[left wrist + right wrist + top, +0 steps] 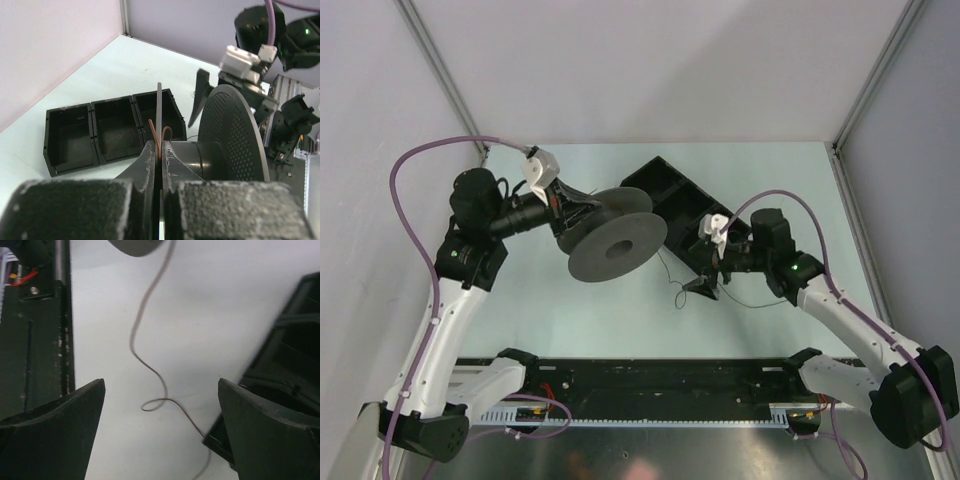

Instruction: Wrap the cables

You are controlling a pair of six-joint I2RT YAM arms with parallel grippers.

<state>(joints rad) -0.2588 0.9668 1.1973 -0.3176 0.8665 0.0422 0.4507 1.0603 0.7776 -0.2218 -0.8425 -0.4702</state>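
Meanwhile, cable (133, 347) loops beside three-compartment bin (93, 135); left hand (160, 152) grips spool (230, 135).

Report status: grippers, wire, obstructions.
Left gripper shut on dark grey flanged spool, gripping its near flange. Right gripper open over thin dark wavy wire, loose on the pale table. Black plastic compartment bin close beside it.

The spool (230, 135) is dark grey with a fine dotted pattern. The cable (132, 340) is reddish-brown; the bins (70, 140) are black.
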